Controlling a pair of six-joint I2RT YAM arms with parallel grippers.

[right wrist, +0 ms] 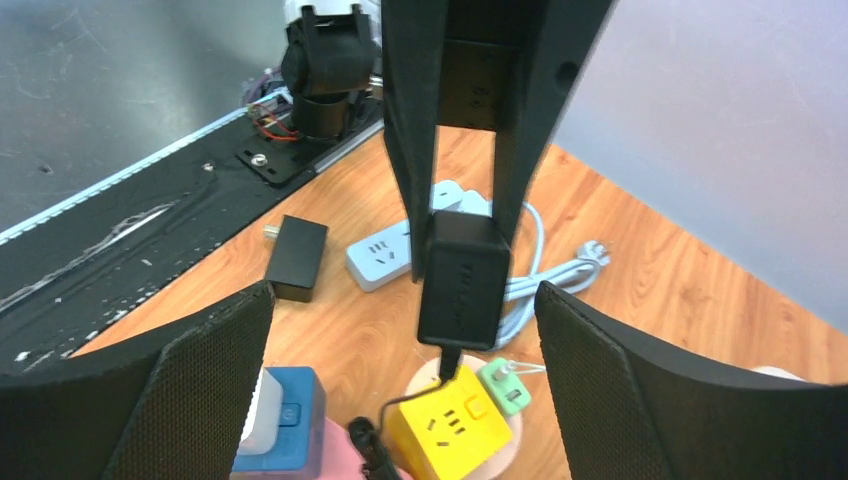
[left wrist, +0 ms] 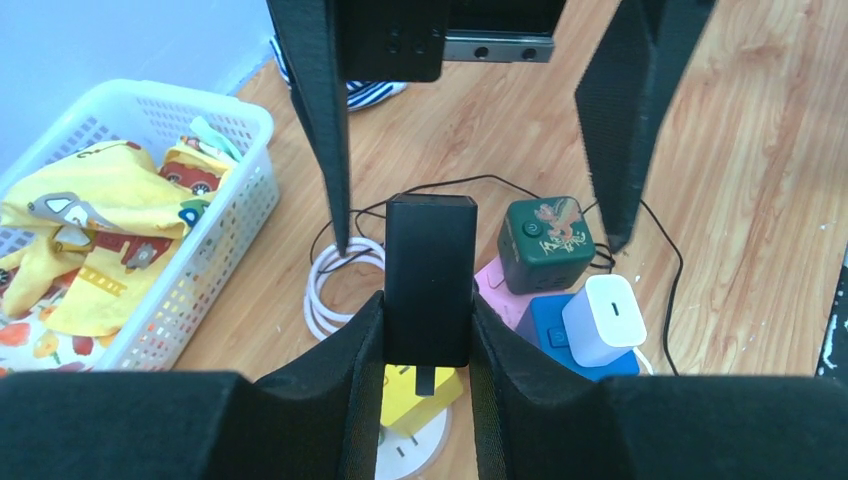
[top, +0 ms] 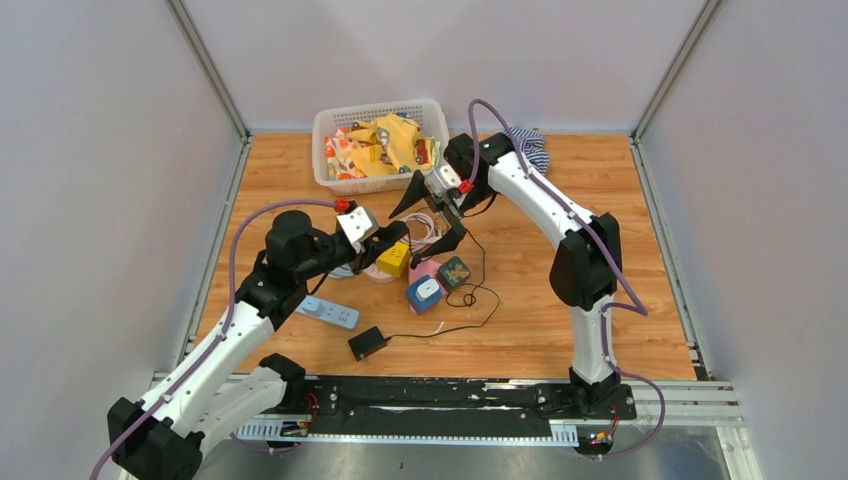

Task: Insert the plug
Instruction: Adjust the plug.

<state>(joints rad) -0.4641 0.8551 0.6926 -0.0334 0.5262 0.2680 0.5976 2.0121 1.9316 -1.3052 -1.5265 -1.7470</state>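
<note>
Our left pincer (left wrist: pixel 426 302) grips the black plug (left wrist: pixel 430 265) over the yellow socket cube (left wrist: pixel 418 392) at its six o'clock, right pincer (right wrist: pixel 402 300) agape; next, we judge, an aligned downward push

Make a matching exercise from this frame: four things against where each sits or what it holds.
Things:
1 adapter
2 white charger
3 basket
4 yellow cube

Places:
a on the blue cube
b just below the adapter
c clamped in the left gripper
d holds clothes

Pairs: 1-c, 2-a, 3-d, 4-b
</note>
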